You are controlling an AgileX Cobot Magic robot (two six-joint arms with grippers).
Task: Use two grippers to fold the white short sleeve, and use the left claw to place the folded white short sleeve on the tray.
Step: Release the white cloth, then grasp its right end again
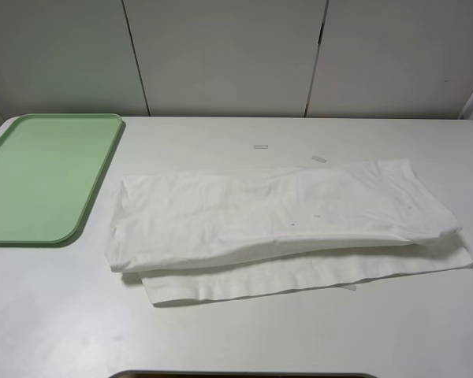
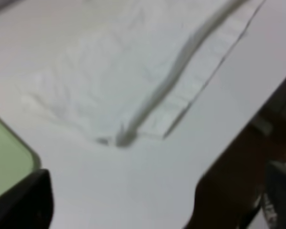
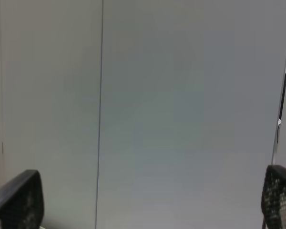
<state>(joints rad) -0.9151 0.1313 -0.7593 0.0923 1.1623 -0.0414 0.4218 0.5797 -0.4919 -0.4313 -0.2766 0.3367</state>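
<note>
My left claw [image 2: 152,200] gapes empty over the worktop [image 1: 221,339]; my right claw [image 3: 150,200] gapes empty toward the wall [image 3: 181,95]. The white short sleeve [image 1: 276,220] lies folded lengthwise, just beside the tray [image 1: 47,173]. I judge a crosswise fold comes next: pinch both ends.

The tray [image 1: 94,185] runs off the left edge of the high view. The white short sleeve [image 1: 276,216] hides its lower layers under the top fold. The left wrist view is blurred. The left claw [image 2: 151,198] and right claw [image 3: 148,198] each show only 2 fingertips, cut by the frame edge.
</note>
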